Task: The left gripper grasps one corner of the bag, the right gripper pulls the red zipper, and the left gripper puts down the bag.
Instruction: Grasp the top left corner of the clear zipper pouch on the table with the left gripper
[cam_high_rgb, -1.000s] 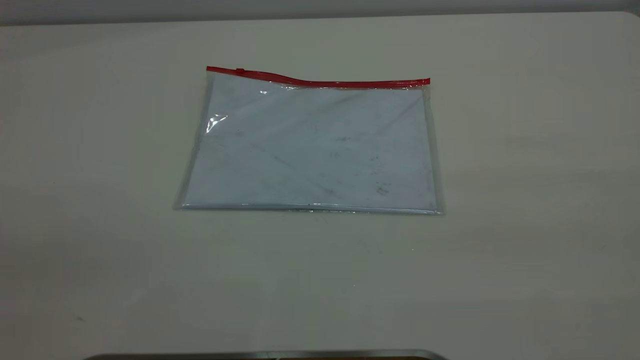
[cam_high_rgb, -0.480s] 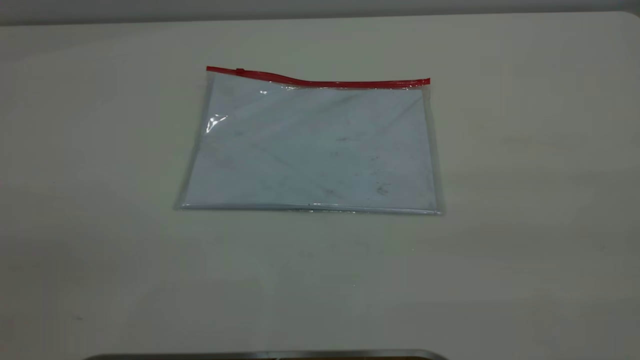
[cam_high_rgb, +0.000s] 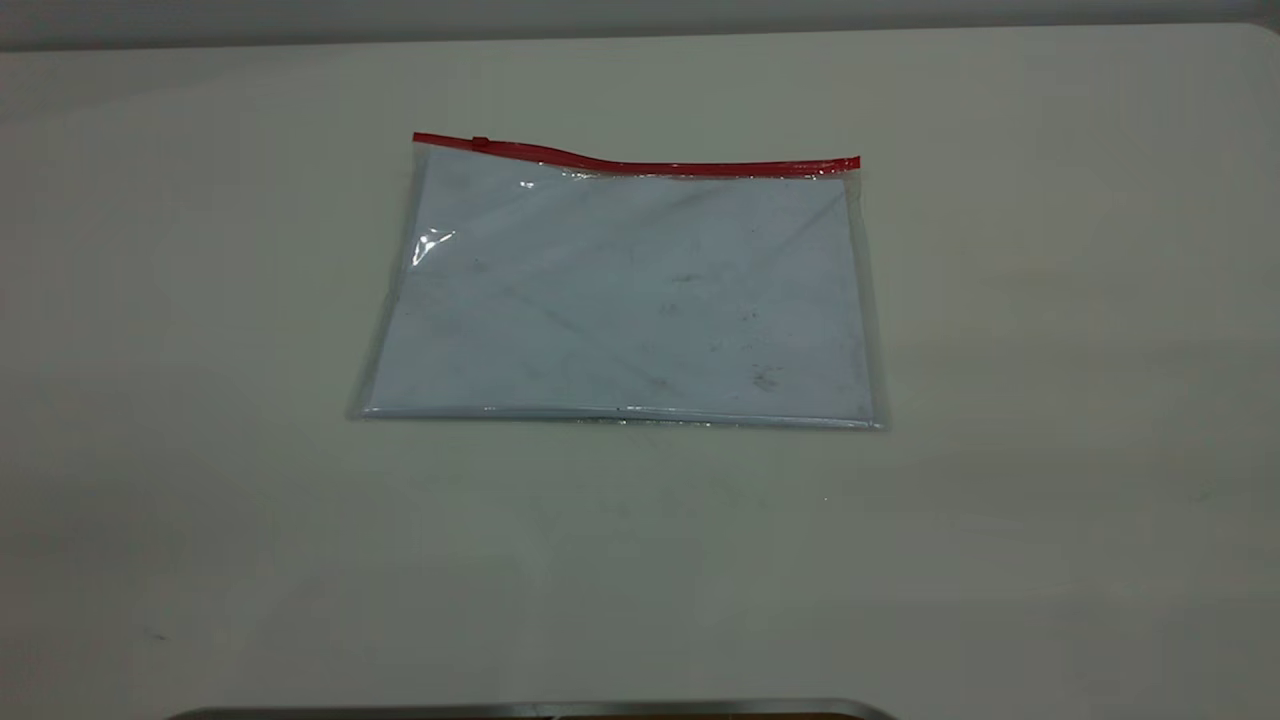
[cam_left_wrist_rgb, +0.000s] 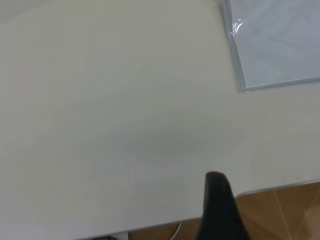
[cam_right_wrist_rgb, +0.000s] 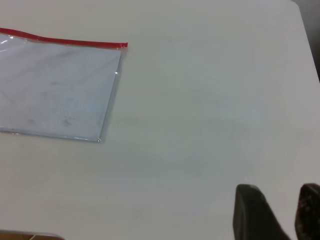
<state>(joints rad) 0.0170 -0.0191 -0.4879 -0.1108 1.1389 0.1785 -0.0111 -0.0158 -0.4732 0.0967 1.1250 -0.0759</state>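
The bag (cam_high_rgb: 620, 300) lies flat in the middle of the table, a clear pouch over a pale blue-white sheet with dark smudges. The red zipper (cam_high_rgb: 640, 165) runs along its far long edge, with the small slider tab (cam_high_rgb: 481, 143) near the left corner (cam_high_rgb: 418, 137). Neither gripper shows in the exterior view. My left gripper (cam_left_wrist_rgb: 216, 200) hovers over the table's edge, far from the bag (cam_left_wrist_rgb: 275, 40). My right gripper (cam_right_wrist_rgb: 280, 200) is open and empty, well away from the bag (cam_right_wrist_rgb: 55, 90) and its red zipper (cam_right_wrist_rgb: 65, 41).
The white table (cam_high_rgb: 1000, 500) carries only the bag. A grey metal edge (cam_high_rgb: 530, 710) lies at the front of the exterior view. Wooden floor (cam_left_wrist_rgb: 280, 215) shows past the table's edge in the left wrist view.
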